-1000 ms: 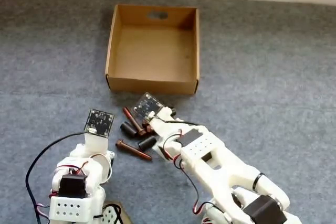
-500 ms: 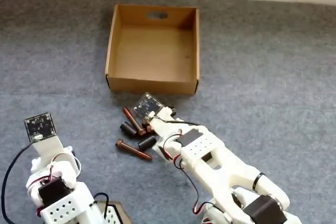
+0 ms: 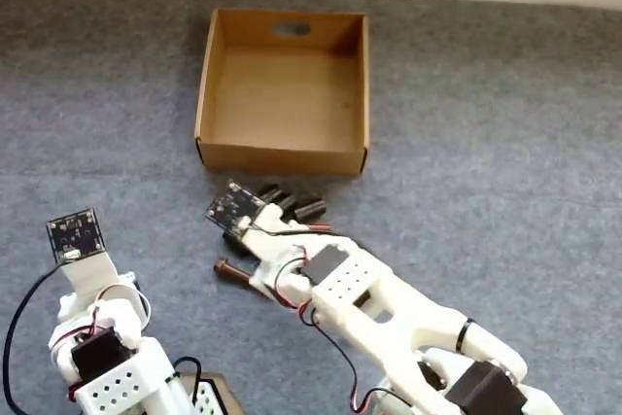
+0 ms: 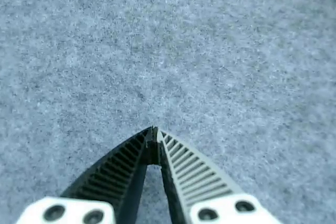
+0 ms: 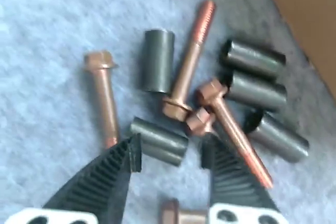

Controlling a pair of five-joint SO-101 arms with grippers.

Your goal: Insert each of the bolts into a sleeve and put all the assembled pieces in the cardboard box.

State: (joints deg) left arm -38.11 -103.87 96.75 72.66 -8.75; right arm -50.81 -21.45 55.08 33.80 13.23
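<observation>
Grey carpet (image 3: 505, 143) carries the cardboard box (image 3: 282, 157). Just in front of the box, the right gripper (image 5: 170, 153) hangs with its fingers spread either side of one sleeve (image 5: 159, 141), perhaps touching it. The left gripper (image 4: 153, 136), fingers pressed together on nothing, is well aside. The other sleeves (image 5: 254, 59) and the copper bolts (image 5: 105, 95) lie jumbled, unassembled.

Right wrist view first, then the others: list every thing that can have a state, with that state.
right tool: open, straddling one lying sleeve, not closed on it.
left tool: shut, holding nothing, above bare carpet.
bolts: loose, lying flat, none inside a sleeve.
sleeves: lying on their sides, all empty.
cardboard box: upright, open at the top, empty.
</observation>
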